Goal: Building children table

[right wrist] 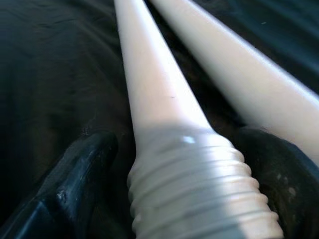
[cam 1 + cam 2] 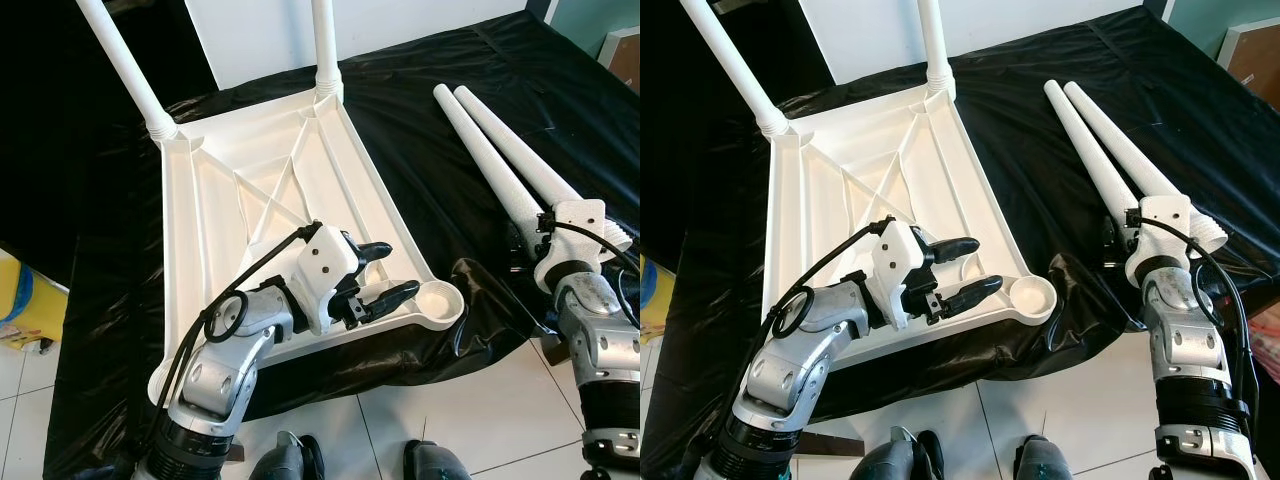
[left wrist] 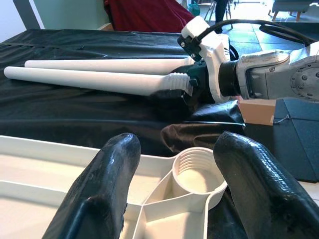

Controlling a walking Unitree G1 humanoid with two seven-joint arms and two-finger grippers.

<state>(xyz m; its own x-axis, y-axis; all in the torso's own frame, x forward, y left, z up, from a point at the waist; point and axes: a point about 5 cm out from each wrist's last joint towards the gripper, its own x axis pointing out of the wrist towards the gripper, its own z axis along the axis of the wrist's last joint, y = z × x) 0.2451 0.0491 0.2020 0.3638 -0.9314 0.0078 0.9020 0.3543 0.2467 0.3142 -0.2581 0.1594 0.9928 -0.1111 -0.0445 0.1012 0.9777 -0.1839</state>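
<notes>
The left gripper (image 2: pixel 385 272), low and centre-left of the frame, hovers with its two black fingers (image 3: pixel 107 194) spread wide and holding nothing, over the near edge of the upturned white table top (image 2: pixel 240 170), just beside the empty threaded corner socket (image 2: pixel 438 299). At lower right, the right gripper (image 1: pixel 169 164) has its fingers either side of the threaded end of one loose leg (image 2: pixel 1090 150); whether they grip it cannot be told. A second loose leg (image 2: pixel 1130 150) lies beside it on the black sheet (image 2: pixel 440 170). Two fitted legs (image 2: pixel 120 60) rise at upper left.
</notes>
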